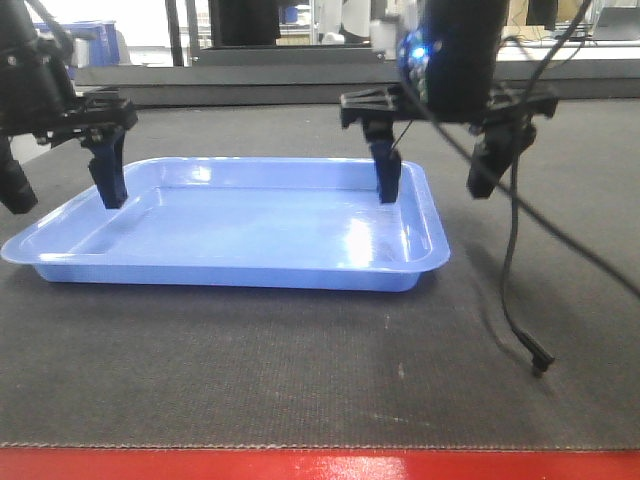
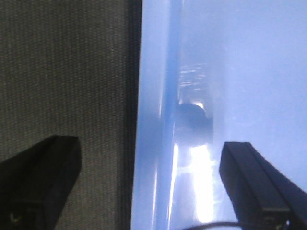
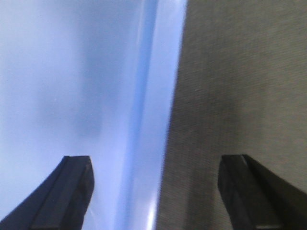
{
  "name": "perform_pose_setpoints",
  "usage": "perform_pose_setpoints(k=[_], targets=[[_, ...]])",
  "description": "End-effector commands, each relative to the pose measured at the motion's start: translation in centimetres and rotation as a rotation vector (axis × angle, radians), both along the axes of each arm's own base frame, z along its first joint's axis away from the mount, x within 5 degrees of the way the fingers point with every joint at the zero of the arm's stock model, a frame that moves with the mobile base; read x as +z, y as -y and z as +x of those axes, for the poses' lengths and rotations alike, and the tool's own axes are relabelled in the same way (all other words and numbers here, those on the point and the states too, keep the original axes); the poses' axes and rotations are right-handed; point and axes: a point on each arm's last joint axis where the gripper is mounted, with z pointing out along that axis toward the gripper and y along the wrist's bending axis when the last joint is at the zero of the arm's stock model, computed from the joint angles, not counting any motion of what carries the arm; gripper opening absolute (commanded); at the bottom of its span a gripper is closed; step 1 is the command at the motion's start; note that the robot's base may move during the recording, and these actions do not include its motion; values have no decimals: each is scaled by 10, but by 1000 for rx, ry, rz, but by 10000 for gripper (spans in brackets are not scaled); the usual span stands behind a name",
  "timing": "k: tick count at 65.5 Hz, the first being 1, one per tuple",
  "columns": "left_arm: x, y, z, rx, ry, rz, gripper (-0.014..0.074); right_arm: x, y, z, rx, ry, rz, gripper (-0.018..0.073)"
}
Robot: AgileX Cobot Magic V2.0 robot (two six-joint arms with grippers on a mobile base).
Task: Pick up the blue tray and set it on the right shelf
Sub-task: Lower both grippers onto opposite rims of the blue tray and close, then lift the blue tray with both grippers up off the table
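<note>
The blue tray [image 1: 250,235] lies flat on the dark mat, a shallow glossy light-blue rectangle. My left gripper [image 1: 62,188] is open and straddles the tray's left rim [image 2: 153,120], one finger inside the tray and one outside over the mat. My right gripper [image 1: 438,175] is also open and straddles the right rim [image 3: 158,96] the same way. In the wrist views the left gripper [image 2: 151,187] and right gripper [image 3: 156,191] each have the rim between wide-apart fingers, touching neither. The right shelf is out of view.
A dark grey mat [image 1: 300,370] covers the table, with a red front edge [image 1: 320,466]. A black cable [image 1: 512,290] hangs from the right arm, its plug end resting on the mat. A dark blue bin [image 1: 95,42] stands far back left.
</note>
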Motion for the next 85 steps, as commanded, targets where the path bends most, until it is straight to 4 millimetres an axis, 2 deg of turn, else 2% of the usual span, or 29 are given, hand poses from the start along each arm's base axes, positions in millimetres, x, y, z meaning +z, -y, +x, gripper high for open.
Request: perform_pose_setpoints(k=[1,18,25,28,31,38,41,42,46,50,58,67,75,85], targets=[[27,1,2,11,97,-39,486,27,-3,2,3,101,58,622],[17,2,5,13,73,-38,486,9,-7,7,-3,56,58,615],[17,3,5,15,71,-44,447,6,-8,7,-5,44,60,505],[17,3,5,16,70,-50,386,6,-8,7,-5,43,60,414],[17,4,5,20,67,-62,310,6,-8,7,-6,41,60,283],[17,5,5,22,66,-68,76,6,-7,6,-7,27,54,31],[17,5,4,23,56,-72,-57,6,-7,5,-7,25,53,66],[17,5,4,23,53,-74,-67,6,-7,5,-7,24,53,69],[17,5,2,22,39,-71,-17,7,-7,5,-9,13,47,60],[17,5,1,19,16,-67,-34,11,-6,4,-11,6,43,57],[30,5,-3,9,-23,-62,-39,31,-5,2,-14,10,41,56],[66,4,-16,-6,41,-73,-39,68,1,-9,-3,80,69,56],[110,1,-41,-18,133,-95,-39,104,12,-27,11,154,69,56],[145,0,-73,-47,170,-101,-39,144,25,-53,46,237,49,56]])
